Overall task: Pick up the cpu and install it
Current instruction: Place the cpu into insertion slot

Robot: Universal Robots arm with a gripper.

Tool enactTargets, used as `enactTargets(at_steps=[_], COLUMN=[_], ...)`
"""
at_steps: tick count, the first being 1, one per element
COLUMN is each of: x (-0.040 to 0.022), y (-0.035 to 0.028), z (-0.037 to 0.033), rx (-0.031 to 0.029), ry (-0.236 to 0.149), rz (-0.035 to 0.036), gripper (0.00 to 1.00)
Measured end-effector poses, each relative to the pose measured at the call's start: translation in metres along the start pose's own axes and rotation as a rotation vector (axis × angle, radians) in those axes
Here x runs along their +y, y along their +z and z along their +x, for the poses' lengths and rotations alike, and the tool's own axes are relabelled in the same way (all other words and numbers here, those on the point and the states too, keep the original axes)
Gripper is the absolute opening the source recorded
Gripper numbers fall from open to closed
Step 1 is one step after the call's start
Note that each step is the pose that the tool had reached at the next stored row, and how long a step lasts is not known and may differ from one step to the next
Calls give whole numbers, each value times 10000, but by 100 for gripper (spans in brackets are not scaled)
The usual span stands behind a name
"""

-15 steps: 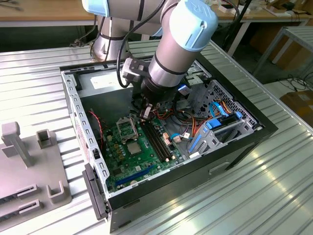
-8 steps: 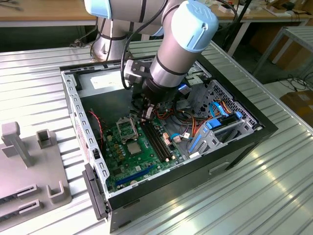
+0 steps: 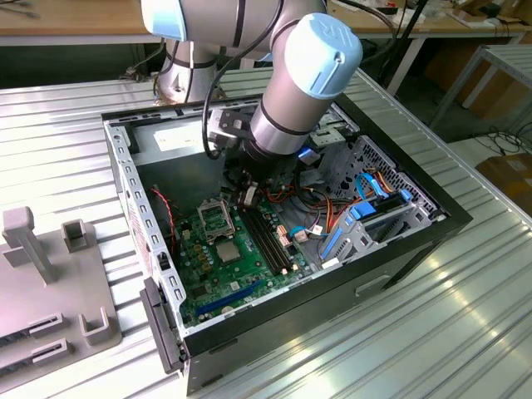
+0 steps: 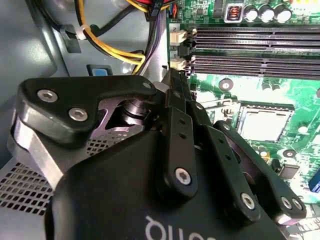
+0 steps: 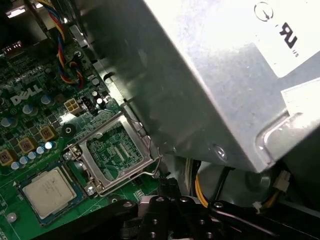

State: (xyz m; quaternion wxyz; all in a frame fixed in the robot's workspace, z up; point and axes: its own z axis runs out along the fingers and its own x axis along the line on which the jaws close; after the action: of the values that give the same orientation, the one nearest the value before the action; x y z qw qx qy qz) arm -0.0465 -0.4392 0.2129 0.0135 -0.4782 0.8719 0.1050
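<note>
Closed fingers [image 4: 180, 125] hang apart from cpu [image 4: 262, 122] lying in socket [image 4: 241, 111].

Table [image 3: 416, 332]: ribbed silvery metal top w/ long parallel grooves, glare on the ridges.
PC case [image 3: 283, 320]: open-topped box, black outer walls, bare metal inner frame. Sits flat on the table at centre of the exterior view, one corner toward 6 o'clock.
Grey fixture [image 3: 50, 283]: flat plate w/ upright posts & slots. Lies on the table at 8 o'clock from the case, just beside it.
Bare table: strip at 10 o'clock behind the fixture, wide stretch at 4–5 o'clock of the case.
</note>
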Motion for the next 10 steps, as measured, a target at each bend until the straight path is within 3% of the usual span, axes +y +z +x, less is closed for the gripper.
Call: enactTargets(at_steps=[10], x=[47], y=[47], z=[32], rx=[-33], ry=[-93], rz=[-26], gripper=[11])
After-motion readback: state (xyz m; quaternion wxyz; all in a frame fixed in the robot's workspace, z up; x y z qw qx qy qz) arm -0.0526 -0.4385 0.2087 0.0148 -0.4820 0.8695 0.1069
